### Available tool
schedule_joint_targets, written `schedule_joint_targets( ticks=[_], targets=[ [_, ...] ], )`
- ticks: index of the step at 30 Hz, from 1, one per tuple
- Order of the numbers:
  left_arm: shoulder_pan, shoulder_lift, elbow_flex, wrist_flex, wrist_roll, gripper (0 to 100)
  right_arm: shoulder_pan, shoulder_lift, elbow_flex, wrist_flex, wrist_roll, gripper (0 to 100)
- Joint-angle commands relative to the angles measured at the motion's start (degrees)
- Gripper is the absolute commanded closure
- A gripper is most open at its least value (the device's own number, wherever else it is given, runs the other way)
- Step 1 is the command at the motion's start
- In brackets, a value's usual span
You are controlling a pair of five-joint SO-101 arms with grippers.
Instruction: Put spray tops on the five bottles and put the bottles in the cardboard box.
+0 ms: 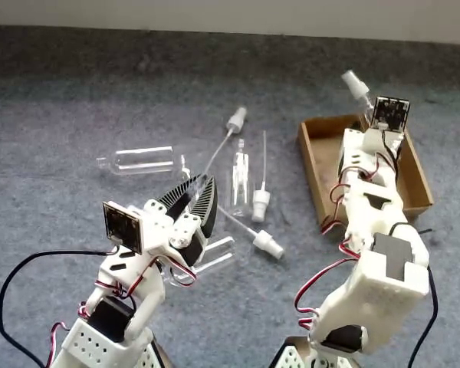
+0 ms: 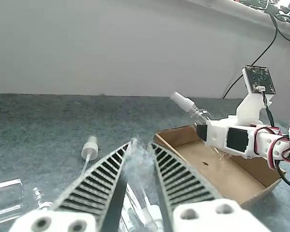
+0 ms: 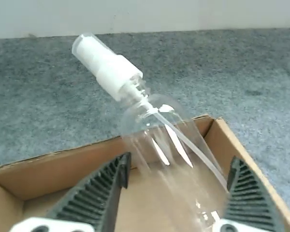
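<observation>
The grey table (image 1: 69, 84) carries everything. The right arm (image 1: 383, 261) stretches out over the open box (image 1: 322, 172), which sits on the table's right side. The left arm (image 1: 123, 307) stands well apart from it, among the loose parts. The right gripper (image 3: 179, 166) has its fingers set wide around the body of a capped bottle (image 3: 159, 140). The bottle leans in the box against its far wall. The spray top (image 3: 108, 65) points up and out past the far wall, and its dip tube shows inside the clear body. The left gripper (image 2: 144, 145) has its fingers drawn in to a narrow gap, with something clear pinched between them. Four more bottles without tops lie on the table. The far bottle (image 1: 142, 161) lies just beyond the left gripper's tips. The mid bottle (image 1: 240, 175) lies between that gripper and the box. The near bottle (image 1: 215, 257) lies partly under the left arm's wrist, and the fourth under the left gripper. Three loose tops lie around them, each trailing a thin tube. The far top (image 1: 236, 119) is beyond the mid bottle. The mid top (image 1: 261, 203) is just beside the mid bottle. The near top (image 1: 268, 244) is close to the near bottle.
</observation>
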Motion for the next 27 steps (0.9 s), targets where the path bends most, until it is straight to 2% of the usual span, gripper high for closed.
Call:
schedule_joint_targets(
  ticks=[1,11,17,21,27],
  targets=[
    [-0.7,-0.1,1.1,0.2,-0.2,99,0.7,-4.4,-0.3,-0.2,0.3,77.8],
    [-0.7,-0.1,1.1,0.2,-0.2,99,0.5,-4.4,-0.1,0.0,0.4,78.0],
    [-0.7,-0.1,1.1,0.2,-0.2,99,-0.2,-4.4,-0.7,8.1,1.1,76.9],
    [-0.7,-0.1,1.1,0.3,-0.2,99,-1.7,-4.4,-0.7,10.7,5.7,70.2],
    [-0.7,-0.1,1.1,0.3,-0.2,99,-3.7,-4.7,-1.5,18.0,9.8,69.9]
  ],
)
